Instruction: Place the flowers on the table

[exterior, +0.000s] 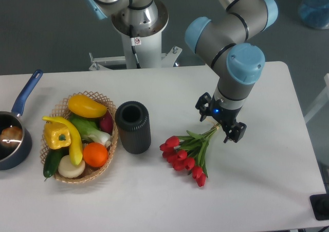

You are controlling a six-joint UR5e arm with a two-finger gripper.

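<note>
The flowers [186, 156], a bunch of red tulips with green stems and leaves, lie slanted on the white table [267, 180], right of the dark vase [133, 127]. The red heads point down-left and rest on or just above the tabletop. The stem ends run up-right into my gripper [220, 121]. The gripper points down over the stem ends, with its black fingers on either side of them, and appears open around the stems. The fingertips themselves are in view, apart.
A wicker basket [109, 161] of produce stands left of the vase. A blue-handled pan [13, 137] sits at the table's left edge. A second arm's base [138, 21] stands behind the table.
</note>
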